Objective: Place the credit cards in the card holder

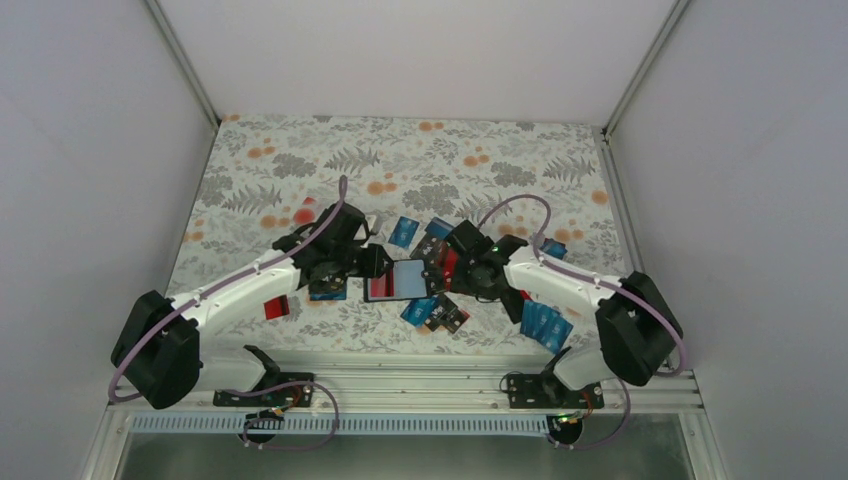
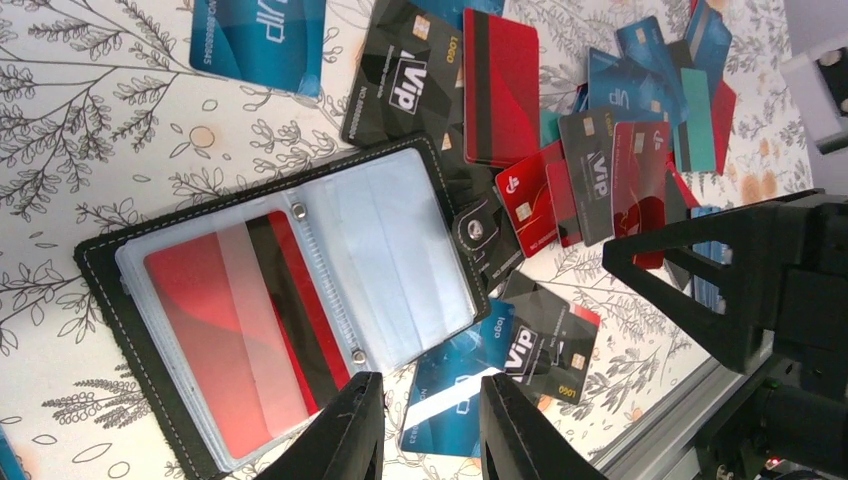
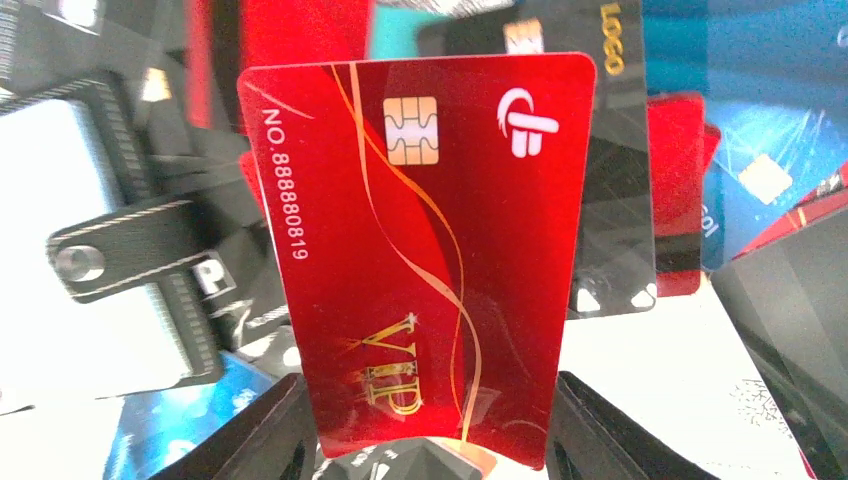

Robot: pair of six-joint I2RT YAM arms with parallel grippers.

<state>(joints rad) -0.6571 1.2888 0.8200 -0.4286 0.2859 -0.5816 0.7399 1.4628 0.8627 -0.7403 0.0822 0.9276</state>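
Credit cards (image 2: pixel 500 85) in red, blue, teal and black lie strewn over the flower-patterned surface (image 1: pixel 300 170). One lone red card (image 1: pixel 277 308) sits well apart on the left, near the left arm. Moving right, the left end effector (image 2: pixel 430 385) hovers at the left edge of the card holder (image 2: pixel 250 200), its fingers set narrow with a slim gap between them. I can see nothing pinched in that gap. The holder lies open and flat in the middle of the surface, clear sleeves facing up, with a red sleeved card (image 2: pixel 230 320) tucked into one of them. Its snap tab (image 2: pixel 478 232) sticks out on the right side, resting against the heap of loose cards there. Just right of the holder, the right end effector (image 3: pixel 430 445) grips a red VIP card (image 3: pixel 420 260) by its lower end. That card stands lifted clear of the pile, with its chip and white logo at the top. Farther right, a fan of blue cards (image 1: pixel 545 325) lies beside the right arm, near the front rail.
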